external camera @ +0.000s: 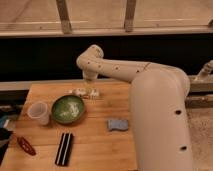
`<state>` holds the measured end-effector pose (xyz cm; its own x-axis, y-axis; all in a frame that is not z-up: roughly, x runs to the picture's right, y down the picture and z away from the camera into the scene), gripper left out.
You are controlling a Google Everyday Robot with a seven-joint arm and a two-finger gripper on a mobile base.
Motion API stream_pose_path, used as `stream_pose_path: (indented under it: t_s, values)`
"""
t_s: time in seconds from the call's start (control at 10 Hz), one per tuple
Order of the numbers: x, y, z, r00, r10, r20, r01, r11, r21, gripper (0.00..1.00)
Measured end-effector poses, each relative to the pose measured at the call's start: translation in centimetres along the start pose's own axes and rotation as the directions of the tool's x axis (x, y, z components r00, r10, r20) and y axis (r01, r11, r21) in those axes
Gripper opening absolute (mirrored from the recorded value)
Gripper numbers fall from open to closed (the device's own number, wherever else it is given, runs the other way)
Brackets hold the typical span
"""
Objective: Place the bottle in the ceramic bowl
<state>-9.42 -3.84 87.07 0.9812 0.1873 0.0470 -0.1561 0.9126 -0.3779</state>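
Against the dark wall, the wooden counter point(100, 150) carries the bottle point(86, 92) lying on its side just behind the ceramic bowl point(61, 114), and my hand point(90, 86) hangs right over it, spread wide and holding nothing. I judge this the reach before the grasp: next I must drop, close across the slim body, lift and carry it over the bowl. I count one bottle, one bowl, one plastic cup point(39, 112), one blue sponge point(118, 124).

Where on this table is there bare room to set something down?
Bare wood lies between the black sticks, the blue sponge and the ceramic bowl, and at the back-left corner behind the cup. Crowded: behind the bowl, where the gripper hangs over the bottle.
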Motion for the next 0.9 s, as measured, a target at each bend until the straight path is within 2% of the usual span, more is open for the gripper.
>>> stream_pose_path:
  t_s: [0.2,0.3,0.6,0.9]
  values:
    - [0.1,-0.1,0.1,1.0,-0.008,-0.018,0.008,1.0,-0.004,0.8]
    - [0.0,-0.3,1.0,0.999,-0.035,-0.038,0.034,0.999,-0.02,0.8]
    - [-0.5,-0.2,3.8,0.994,-0.089,-0.06,0.085,0.994,-0.071,0.8]
    - [0.0,0.1,6.9,0.994,-0.095,-0.062,0.087,0.989,-0.123,0.8]
